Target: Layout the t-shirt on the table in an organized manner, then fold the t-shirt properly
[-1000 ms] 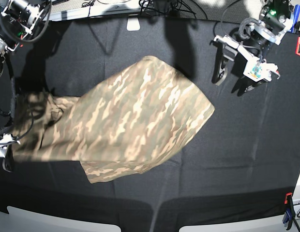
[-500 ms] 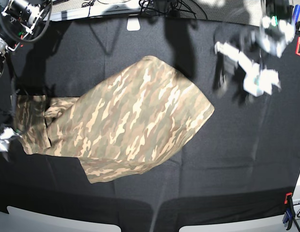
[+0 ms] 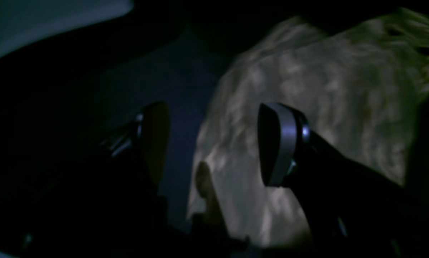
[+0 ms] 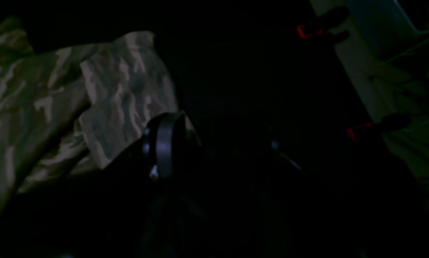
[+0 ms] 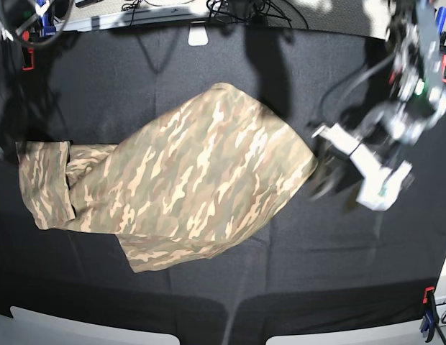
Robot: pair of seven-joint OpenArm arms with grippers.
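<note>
From my station: the t-shirt lies skewed across the table. Left gripper, jaws part open and empty, hovers beside its hem. Right gripper, dimly lit, apparently spread, holds nothing.

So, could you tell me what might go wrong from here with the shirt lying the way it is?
1. The t-shirt lies slanted and doubled over, a flap folded at its right end; folding now would likely lock in creases.
2. The left tool is open beside the shirt's left corner; closing there might pinch the table cloth along with the shirt.
3. The base view shows that arm blurred, so a fast approach could bunch the fabric.
</note>
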